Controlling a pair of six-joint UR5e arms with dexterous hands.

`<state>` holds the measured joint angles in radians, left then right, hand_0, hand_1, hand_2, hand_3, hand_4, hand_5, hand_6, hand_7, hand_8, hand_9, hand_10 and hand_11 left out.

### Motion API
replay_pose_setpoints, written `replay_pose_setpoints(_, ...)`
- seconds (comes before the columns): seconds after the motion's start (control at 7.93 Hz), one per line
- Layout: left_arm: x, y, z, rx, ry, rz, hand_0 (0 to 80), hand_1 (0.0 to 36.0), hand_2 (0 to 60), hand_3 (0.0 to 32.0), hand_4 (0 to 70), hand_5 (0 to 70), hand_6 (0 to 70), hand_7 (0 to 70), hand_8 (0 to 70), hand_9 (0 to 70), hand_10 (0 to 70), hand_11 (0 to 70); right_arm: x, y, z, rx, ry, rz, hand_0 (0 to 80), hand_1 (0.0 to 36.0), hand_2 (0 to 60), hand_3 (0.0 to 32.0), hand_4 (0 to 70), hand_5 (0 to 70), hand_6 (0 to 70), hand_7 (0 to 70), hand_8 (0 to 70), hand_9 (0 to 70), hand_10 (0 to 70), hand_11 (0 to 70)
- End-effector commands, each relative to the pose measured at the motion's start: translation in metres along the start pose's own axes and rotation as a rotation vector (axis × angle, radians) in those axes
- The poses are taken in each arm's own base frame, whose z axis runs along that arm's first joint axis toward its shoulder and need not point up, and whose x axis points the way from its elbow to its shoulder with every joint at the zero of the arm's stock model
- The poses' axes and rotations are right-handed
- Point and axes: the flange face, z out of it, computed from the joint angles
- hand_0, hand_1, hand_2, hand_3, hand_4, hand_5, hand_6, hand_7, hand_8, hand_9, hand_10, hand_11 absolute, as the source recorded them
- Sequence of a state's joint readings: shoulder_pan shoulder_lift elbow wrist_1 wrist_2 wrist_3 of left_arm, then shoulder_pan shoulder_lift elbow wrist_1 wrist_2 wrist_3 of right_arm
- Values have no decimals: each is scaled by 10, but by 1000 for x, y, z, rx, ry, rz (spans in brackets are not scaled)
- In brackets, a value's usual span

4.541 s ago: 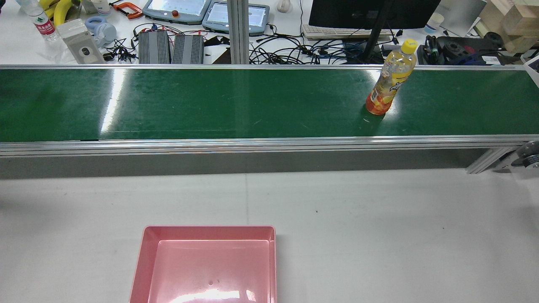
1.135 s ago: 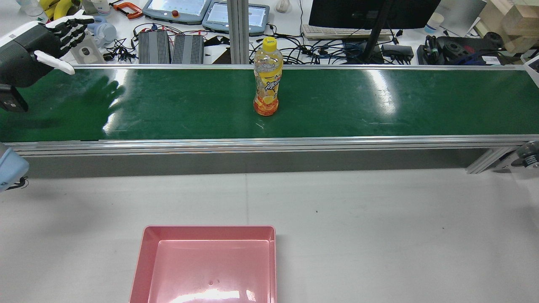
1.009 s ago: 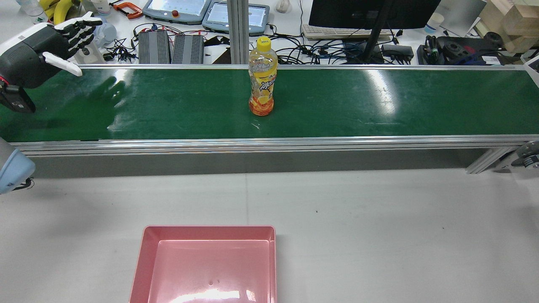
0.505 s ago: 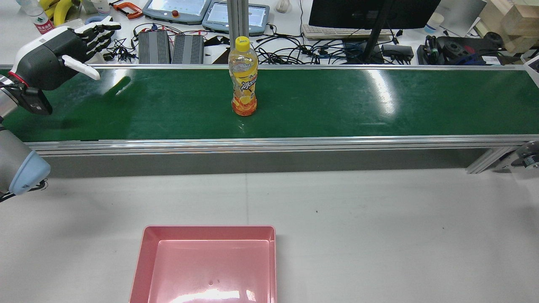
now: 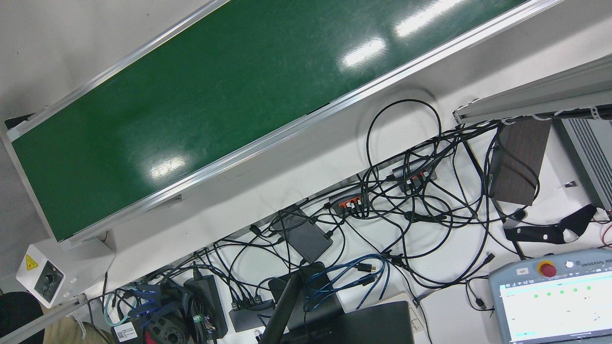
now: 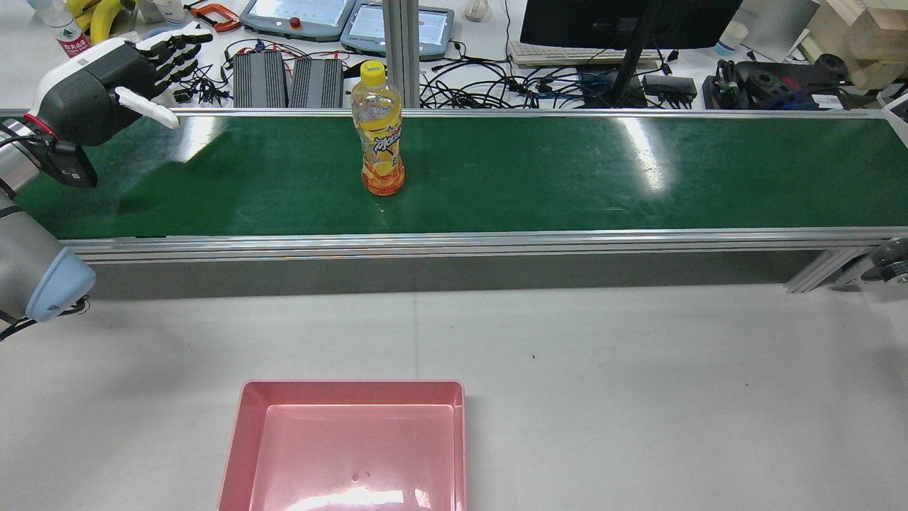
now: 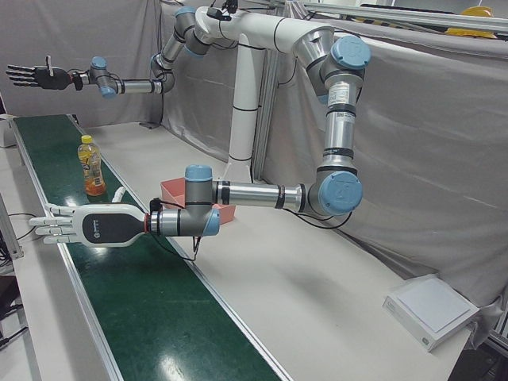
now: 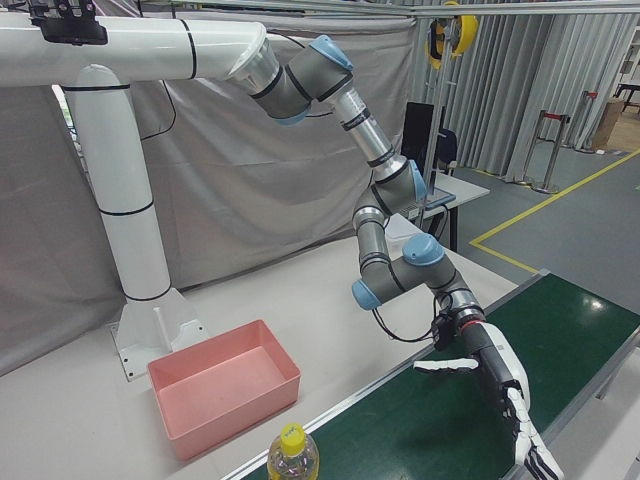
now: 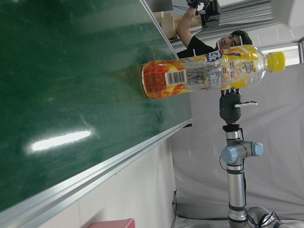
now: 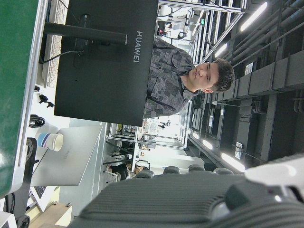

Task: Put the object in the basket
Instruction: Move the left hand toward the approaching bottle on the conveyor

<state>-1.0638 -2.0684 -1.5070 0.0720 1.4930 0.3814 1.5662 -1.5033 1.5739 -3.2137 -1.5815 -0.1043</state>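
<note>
An orange drink bottle (image 6: 381, 142) with a yellow cap stands upright on the green conveyor belt (image 6: 567, 177). It also shows in the left-front view (image 7: 92, 167), the right-front view (image 8: 293, 458) and the left hand view (image 9: 204, 71). My left hand (image 6: 106, 92) is open and empty over the belt's left end, well left of the bottle; it shows too in the left-front view (image 7: 79, 226) and the right-front view (image 8: 490, 385). My right hand (image 7: 32, 76) is open, raised high beyond the belt's far end. The pink basket (image 6: 351, 384) sits empty on the white table.
Beyond the belt lie cables, teach pendants (image 6: 298, 15), a monitor (image 6: 624, 21) and clutter. The front view shows only bare belt (image 5: 191, 95) and cables. The arms' white pedestal (image 8: 130, 240) stands behind the basket (image 8: 240, 415). A person shows in the hand views.
The bottle has ridden the belt leftward, from the right part to left of centre. My left hand has come into view at the left and moved slightly right.
</note>
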Motion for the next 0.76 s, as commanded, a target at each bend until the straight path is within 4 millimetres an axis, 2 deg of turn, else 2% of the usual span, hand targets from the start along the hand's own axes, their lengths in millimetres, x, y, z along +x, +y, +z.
replay_pose_setpoints(0.0, -1, 3, 5, -21, 8, -1, 564, 77, 0, 0, 106, 156, 0, 26, 18, 32, 12, 32, 0, 0, 0, 0, 0, 0, 0, 0, 0, 0, 0, 0, 0, 0, 0, 0, 0, 0)
replay_pose_setpoints(0.38, -5, 4, 8, -45, 12, -3, 549, 68, 0, 0, 98, 154, 0, 23, 14, 28, 15, 37, 0, 0, 0, 0, 0, 0, 0, 0, 0, 0, 0, 0, 0, 0, 0, 0, 0, 0)
replay_pose_setpoints(0.63, -2, 19, 24, -71, 21, -3, 549, 67, 0, 0, 101, 164, 0, 23, 14, 32, 13, 33, 0, 0, 0, 0, 0, 0, 0, 0, 0, 0, 0, 0, 0, 0, 0, 0, 0, 0)
